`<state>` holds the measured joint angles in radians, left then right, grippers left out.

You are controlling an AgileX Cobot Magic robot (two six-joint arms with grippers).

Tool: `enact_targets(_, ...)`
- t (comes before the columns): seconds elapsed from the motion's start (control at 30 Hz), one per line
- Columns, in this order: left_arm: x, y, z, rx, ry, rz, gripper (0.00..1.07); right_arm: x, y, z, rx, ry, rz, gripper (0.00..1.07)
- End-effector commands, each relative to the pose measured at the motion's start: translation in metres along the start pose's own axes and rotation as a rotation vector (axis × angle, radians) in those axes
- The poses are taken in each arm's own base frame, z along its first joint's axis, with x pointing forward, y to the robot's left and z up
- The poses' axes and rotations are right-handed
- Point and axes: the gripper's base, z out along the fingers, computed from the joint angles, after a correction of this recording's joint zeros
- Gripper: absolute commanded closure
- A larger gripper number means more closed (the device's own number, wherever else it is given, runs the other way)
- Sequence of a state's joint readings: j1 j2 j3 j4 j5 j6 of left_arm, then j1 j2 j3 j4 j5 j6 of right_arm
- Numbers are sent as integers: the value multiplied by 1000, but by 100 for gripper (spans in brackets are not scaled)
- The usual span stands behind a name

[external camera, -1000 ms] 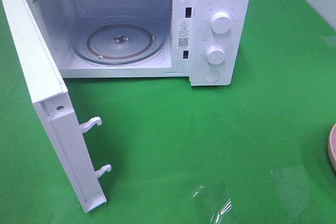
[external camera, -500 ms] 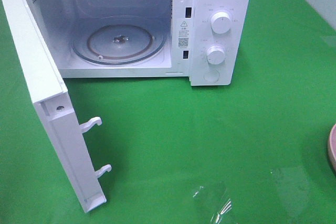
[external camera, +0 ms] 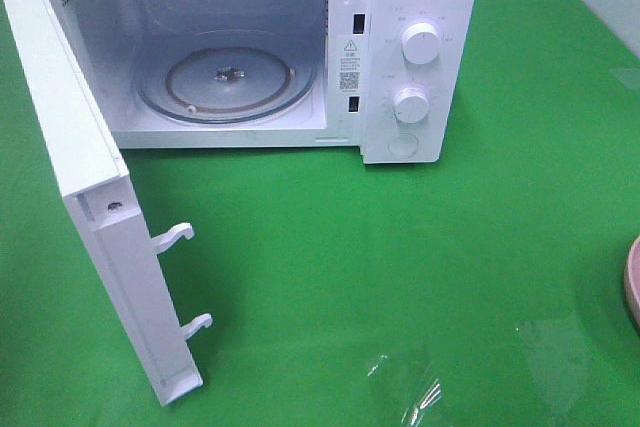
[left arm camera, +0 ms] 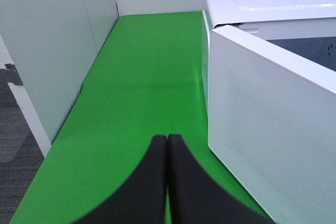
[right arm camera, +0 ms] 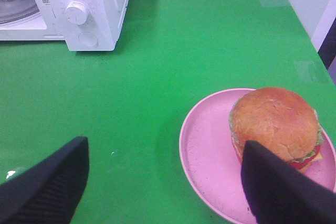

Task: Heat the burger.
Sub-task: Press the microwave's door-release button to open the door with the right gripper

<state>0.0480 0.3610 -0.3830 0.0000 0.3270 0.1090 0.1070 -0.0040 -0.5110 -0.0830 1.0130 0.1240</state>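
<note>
The left gripper (left arm camera: 167, 139) has its two black fingers pressed flat together, tip to tip, with nothing caught between them; it hangs over bare green cloth (left arm camera: 142, 87), and the open microwave door (left arm camera: 273, 129) stands just off to one side of the closed jaws, its perforated white panel near but not touching them. The right gripper (right arm camera: 165, 166) holds its jaws spread wide and grips nothing. The burger (right arm camera: 275, 124) sits on the pink plate (right arm camera: 210, 156), off-centre toward the plate's far edge from the microwave; one black finger (right arm camera: 278, 187) overlaps the burger's near side in the right wrist view, though whether it touches the bun cannot be told, while the other finger (right arm camera: 47, 182) stands well apart over the cloth. The plate's bare part lies between the jaws. The microwave (external camera: 400, 47) lies beyond the open jaws, its cavity empty apart from the glass turntable (external camera: 228, 77), with two knobs on the control panel. In the high view only a sliver of the plate shows at the edge, and neither gripper appears there.
</note>
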Motion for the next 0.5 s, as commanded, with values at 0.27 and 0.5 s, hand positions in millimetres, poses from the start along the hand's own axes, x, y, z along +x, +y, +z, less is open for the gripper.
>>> enact_targets(0.27,39,-4,29,-14,-124,-5,107,2,0,-3,6,-32,-7,31)
enact_targets(0.5,52,-6,49,-10,-82,-7,107,2,0,-3,6,-32,-7,31)
